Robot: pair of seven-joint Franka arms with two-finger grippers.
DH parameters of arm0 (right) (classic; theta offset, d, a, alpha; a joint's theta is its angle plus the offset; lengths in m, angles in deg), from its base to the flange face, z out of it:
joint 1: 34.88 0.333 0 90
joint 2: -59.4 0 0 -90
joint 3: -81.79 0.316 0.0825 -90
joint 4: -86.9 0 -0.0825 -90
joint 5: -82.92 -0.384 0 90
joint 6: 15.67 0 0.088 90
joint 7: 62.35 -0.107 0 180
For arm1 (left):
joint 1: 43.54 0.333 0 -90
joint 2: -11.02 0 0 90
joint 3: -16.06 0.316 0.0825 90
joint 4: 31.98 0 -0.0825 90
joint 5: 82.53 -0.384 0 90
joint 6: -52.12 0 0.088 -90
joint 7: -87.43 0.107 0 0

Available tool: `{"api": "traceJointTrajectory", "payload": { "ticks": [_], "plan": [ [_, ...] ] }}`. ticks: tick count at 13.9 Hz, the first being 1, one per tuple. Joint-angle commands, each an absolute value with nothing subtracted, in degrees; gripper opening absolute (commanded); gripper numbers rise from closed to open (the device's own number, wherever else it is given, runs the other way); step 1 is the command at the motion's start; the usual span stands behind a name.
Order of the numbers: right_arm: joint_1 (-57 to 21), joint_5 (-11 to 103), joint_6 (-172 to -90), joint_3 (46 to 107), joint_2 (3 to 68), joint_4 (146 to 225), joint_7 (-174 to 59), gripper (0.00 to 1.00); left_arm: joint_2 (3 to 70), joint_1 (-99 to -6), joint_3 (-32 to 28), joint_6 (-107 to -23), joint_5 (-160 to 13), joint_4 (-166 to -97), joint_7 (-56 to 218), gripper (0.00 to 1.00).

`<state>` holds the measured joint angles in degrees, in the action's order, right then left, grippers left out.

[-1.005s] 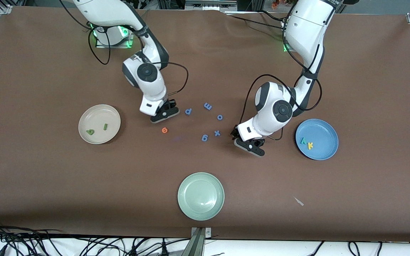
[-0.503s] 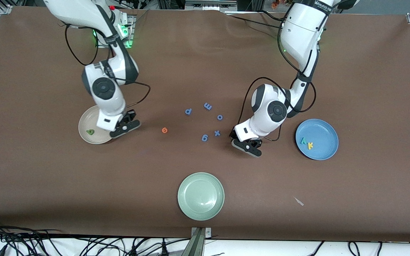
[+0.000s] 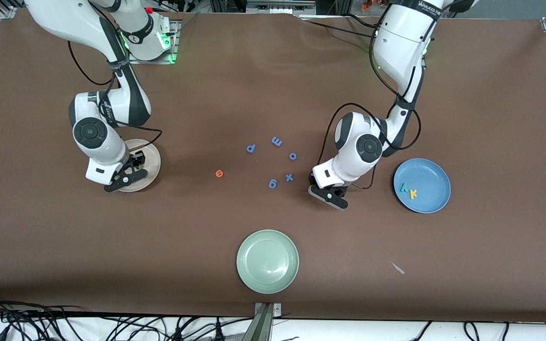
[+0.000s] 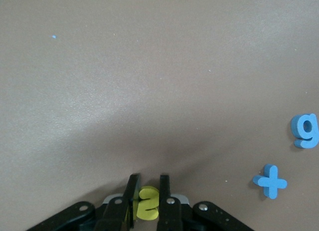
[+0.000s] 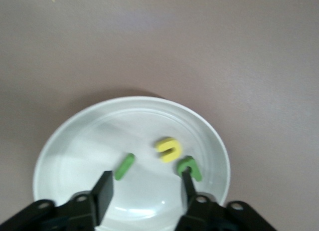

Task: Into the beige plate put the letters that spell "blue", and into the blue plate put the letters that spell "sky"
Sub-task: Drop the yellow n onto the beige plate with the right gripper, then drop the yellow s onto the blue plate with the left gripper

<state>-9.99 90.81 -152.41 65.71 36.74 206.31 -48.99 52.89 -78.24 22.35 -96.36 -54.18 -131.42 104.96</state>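
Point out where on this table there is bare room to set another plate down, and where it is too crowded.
Bare patches: between the beige plate and the pale green plate; between the pale green plate and the blue plate, apart from a small scrap. Crowded: mid-table, where blue letters and the orange "e" lie, the left gripper beside them.

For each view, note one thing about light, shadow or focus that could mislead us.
Front view: sharp, evenly lit; soft glare on the green plate. Right wrist view: washed out, so the beige plate looks white; the yellow u is slightly soft. Left wrist view: the table has a bright band; the s in the left end effector is crisp.
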Motion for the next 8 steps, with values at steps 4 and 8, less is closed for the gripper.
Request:
{"api": "traceJointTrajectory", "payload": {
  "ticks": [4,8],
  "plan": [
    [-9.04,86.71,-151.37,72.38,34.27,200.29,-59.77,1.00,51.73,-77.56,22.92,-94.93,-53.53,-131.03,107.73,0.00],
    [-8.95,83.99,-150.76,77.47,30.93,195.02,-72.60,1.00,43.91,-64.77,22.05,-78.08,-53.71,-131.20,114.64,0.00]
  ]
}}
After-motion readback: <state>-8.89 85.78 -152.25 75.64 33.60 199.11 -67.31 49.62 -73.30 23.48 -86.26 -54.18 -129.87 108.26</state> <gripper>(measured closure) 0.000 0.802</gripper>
